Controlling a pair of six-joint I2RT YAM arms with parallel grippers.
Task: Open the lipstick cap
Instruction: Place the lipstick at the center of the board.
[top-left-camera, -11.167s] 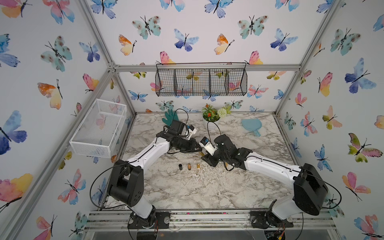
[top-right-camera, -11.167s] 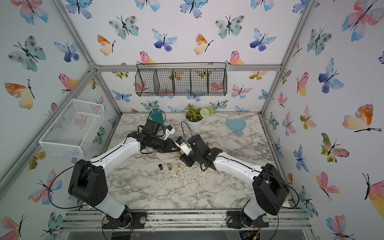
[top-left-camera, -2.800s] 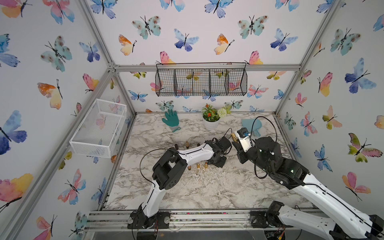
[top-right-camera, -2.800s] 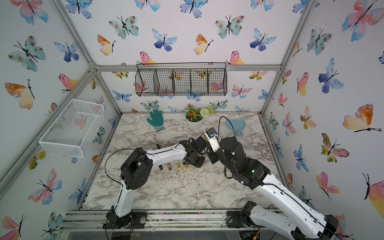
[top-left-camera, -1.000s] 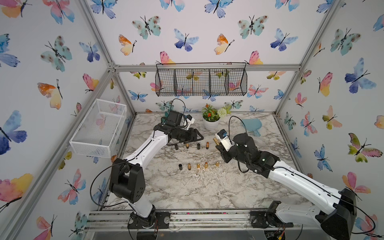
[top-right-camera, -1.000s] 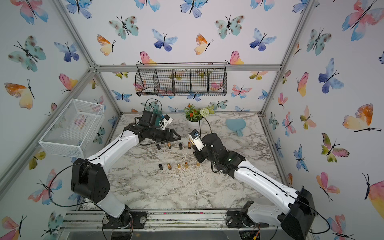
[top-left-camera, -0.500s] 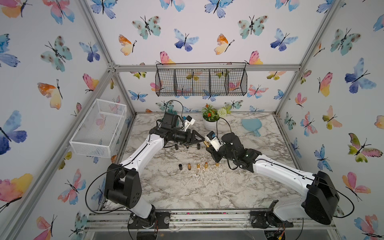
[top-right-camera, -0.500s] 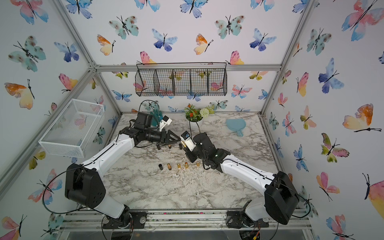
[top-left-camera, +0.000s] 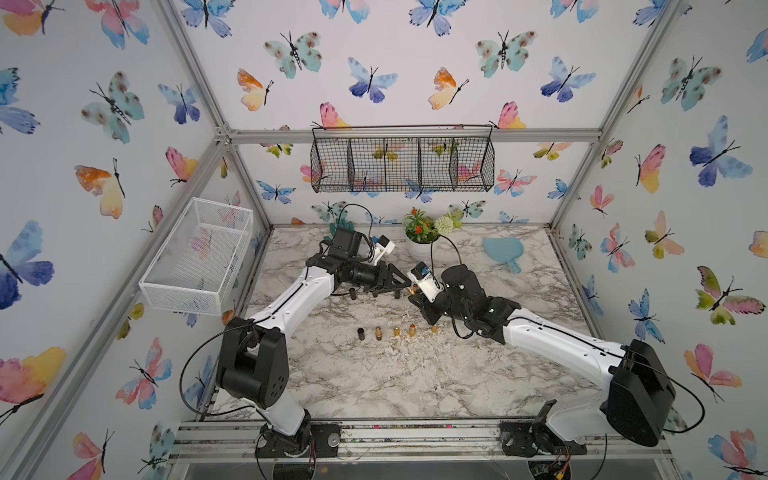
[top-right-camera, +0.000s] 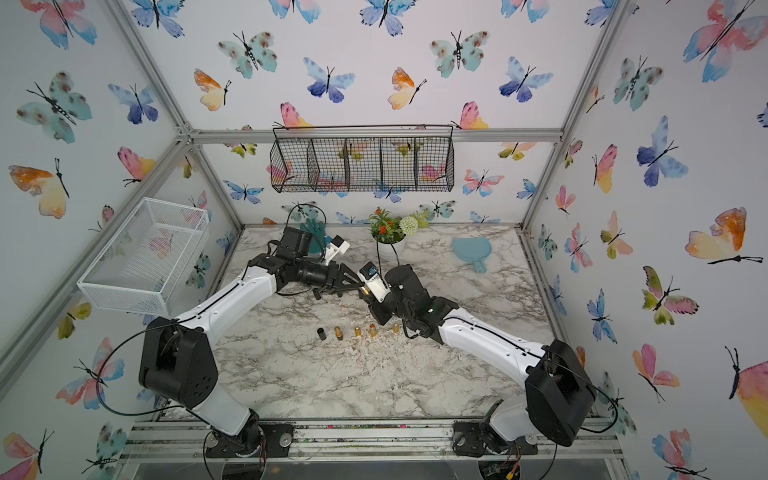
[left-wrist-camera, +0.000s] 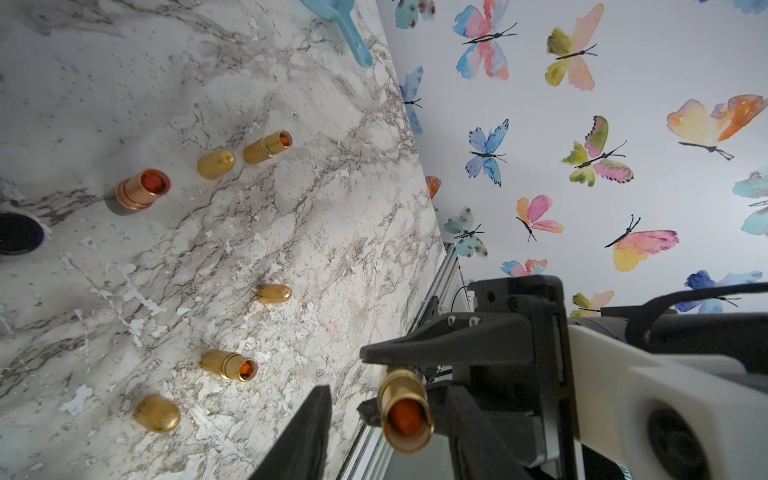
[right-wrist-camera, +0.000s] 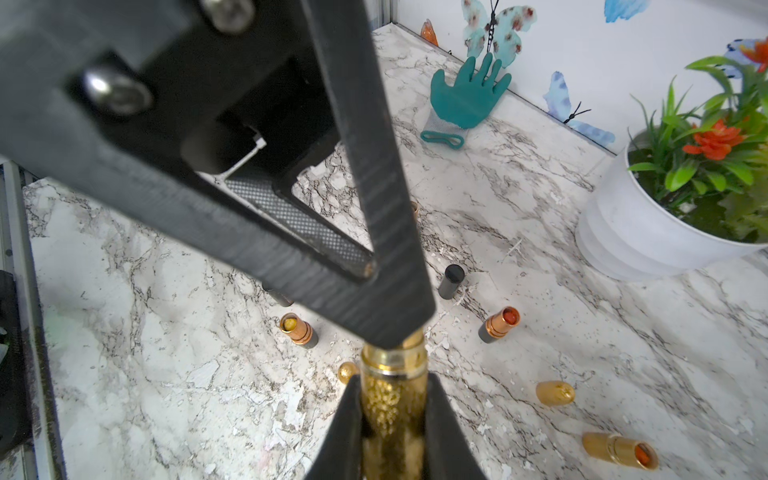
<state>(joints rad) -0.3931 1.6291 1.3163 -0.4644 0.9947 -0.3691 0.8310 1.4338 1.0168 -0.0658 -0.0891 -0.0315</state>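
Note:
A gold glitter lipstick (right-wrist-camera: 392, 399) is held above the table's middle, with my right gripper (right-wrist-camera: 392, 382) shut on its body. Its open end (left-wrist-camera: 405, 415) shows the orange stick and carries no cap. My left gripper (left-wrist-camera: 386, 395) is open around that end: one finger (left-wrist-camera: 307, 432) stands clear of it and the other lies close beside it. In both top views the two grippers meet tip to tip, left gripper (top-left-camera: 404, 286) against right gripper (top-left-camera: 416, 294). Loose gold caps (left-wrist-camera: 215, 164) (left-wrist-camera: 157, 413) stand on the marble.
A front row of open lipsticks and caps (top-left-camera: 395, 331) ends in a black cap (top-left-camera: 360, 333). More open lipsticks (right-wrist-camera: 498, 324) (right-wrist-camera: 297, 330) stand under the grippers. A potted plant (top-left-camera: 417, 249), a blue dustpan and a teal glove (right-wrist-camera: 465, 99) are at the back.
My right gripper has carried the lipstick leftward toward the table's middle. The left gripper has come in to meet it, and its jaws are closing around the open end.

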